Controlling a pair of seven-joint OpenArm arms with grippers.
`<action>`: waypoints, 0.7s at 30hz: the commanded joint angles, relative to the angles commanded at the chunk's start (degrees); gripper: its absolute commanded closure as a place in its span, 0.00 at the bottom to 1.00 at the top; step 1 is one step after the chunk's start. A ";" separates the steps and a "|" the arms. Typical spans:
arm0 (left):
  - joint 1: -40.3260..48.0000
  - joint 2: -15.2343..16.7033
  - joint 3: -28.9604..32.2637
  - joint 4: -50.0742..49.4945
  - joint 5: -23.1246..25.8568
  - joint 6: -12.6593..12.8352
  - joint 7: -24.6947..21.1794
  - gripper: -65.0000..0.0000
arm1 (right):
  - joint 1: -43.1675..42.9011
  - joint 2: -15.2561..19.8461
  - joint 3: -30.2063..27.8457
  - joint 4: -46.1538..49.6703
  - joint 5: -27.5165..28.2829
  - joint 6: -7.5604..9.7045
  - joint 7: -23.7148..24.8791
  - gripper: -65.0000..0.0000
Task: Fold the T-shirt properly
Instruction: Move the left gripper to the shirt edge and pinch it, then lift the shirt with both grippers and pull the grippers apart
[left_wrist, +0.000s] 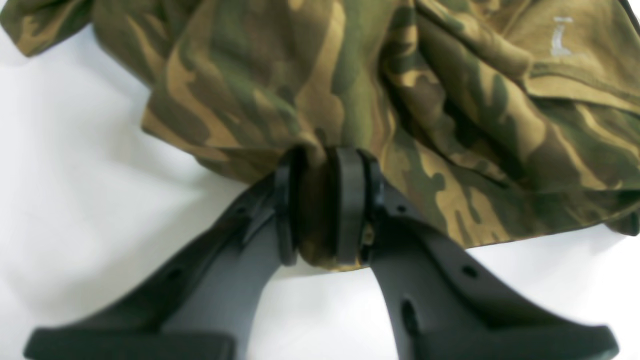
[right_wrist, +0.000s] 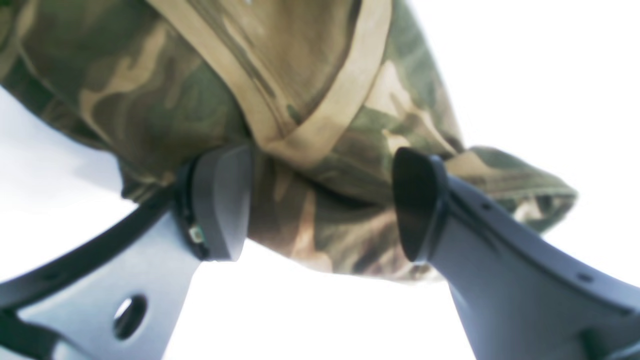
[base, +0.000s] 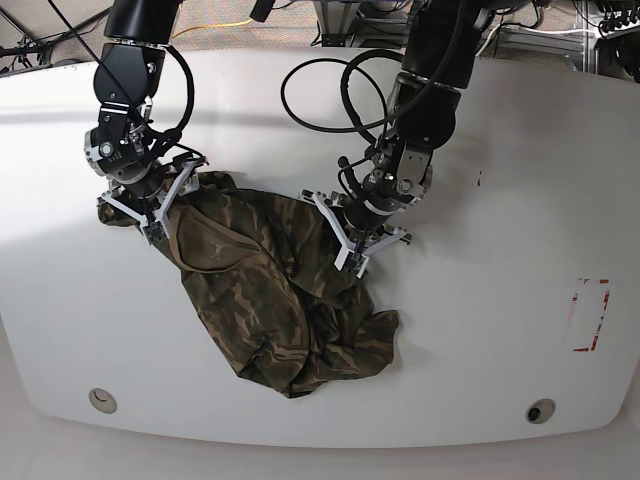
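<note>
One T-shirt (base: 285, 310) lies crumpled on the white table (base: 500, 150), bunched toward the near edge, its tan neckband (right_wrist: 320, 115) up by the right arm. The left gripper (left_wrist: 322, 205) is clamped on a fold of cloth. The right gripper (right_wrist: 320, 205) stands wide, cloth between its fingers. Two black cables (base: 330, 95) loop behind.

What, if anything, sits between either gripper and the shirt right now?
Nothing visible. The left gripper is already clamped on a bunched edge of the T-shirt. The right gripper is open with cloth near the tan neckband between its pads, on the bare white table.
</note>
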 joint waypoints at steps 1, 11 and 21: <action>0.00 -0.18 0.00 -0.18 0.18 0.00 0.00 0.95 | 0.53 0.09 -0.09 -1.41 0.00 0.00 0.62 0.37; 1.67 -4.04 -0.88 3.16 0.18 0.00 0.09 1.00 | 2.46 1.14 0.00 -4.75 0.53 0.00 1.05 0.97; 5.45 -8.09 -6.59 14.77 0.00 -0.26 0.62 1.00 | 1.05 0.62 0.00 8.00 0.53 -0.09 -1.05 1.00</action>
